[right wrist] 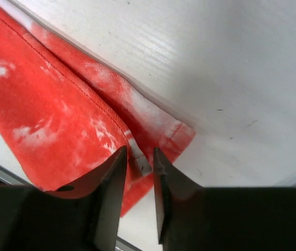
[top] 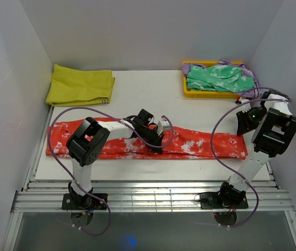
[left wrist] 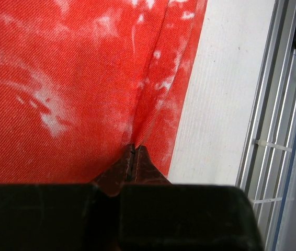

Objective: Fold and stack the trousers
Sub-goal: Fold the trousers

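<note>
The trousers [left wrist: 59, 94] are seen to be woven cloth with a fine diagonal twill, matt throughout, the hems stitched. The table [right wrist: 216, 63] is covered by a white matt board, faintly ribbed and lightly scuffed. The fingers [right wrist: 106, 204] of the right gripper [right wrist: 138, 151] are made of dark, smooth, slightly glossy plastic. The rails [top: 153, 197] at the near edge are shown as bare, dull-silver metal. The yellow cloth [top: 80, 85] and the green garment [top: 218, 77] are rendered soft and matt. The yellow tray [top: 185, 89] is taken for smooth plastic, though it is seen too small to be sure.
</note>
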Controlling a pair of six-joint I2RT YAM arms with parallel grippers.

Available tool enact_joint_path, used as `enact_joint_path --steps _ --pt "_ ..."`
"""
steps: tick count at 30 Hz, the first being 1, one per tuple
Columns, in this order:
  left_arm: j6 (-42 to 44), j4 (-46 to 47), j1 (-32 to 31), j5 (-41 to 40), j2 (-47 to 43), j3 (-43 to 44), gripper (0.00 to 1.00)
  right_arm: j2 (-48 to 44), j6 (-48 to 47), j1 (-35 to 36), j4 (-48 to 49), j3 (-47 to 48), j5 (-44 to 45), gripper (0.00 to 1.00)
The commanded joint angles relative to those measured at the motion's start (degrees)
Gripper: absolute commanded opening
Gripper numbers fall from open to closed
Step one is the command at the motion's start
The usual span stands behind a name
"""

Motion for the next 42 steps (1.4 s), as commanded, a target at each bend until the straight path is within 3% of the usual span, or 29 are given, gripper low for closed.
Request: enact_joint_path --steps 1,4,8,17,22,32,42 --pt "2.03 -10.26 0.06 -13.23 6.84 -4.51 0.0 -0.7 -1.8 0.27 -7.46 7.78 -2.84 0.35" --pt "2.38 -10.61 0.06 -13.49 7.46 -4.24 0.0 -1.31 -7.06 0.18 -13.26 7.03 -1.35 0.53" --pt "2.65 -11.14 0.06 -13.5 8.42 -3.37 0.0 -5.62 -8.58 0.44 -9.33 -1.31 3.39 0.61" --pt "4.4 -11.49 0.06 -9.9 8.6 -3.28 0.0 -8.96 -9.11 1.85 -9.76 -8.63 2.7 0.61" --pt "4.67 -11.84 0.06 -8.93 9.39 -2.75 0.0 -9.4 -6.47 2.55 -3.8 -11.09 2.7 0.6" --pt "4.49 -12.81 0.06 -9.8 9.83 -2.31 0.0 -9.76 4.25 2.38 6.4 -6.53 5.33 0.56" --pt "4.05 -12.63 0.15 -9.98 10.01 -2.22 0.0 -6.15 5.84 2.2 10.89 -8.36 8.59 0.51"
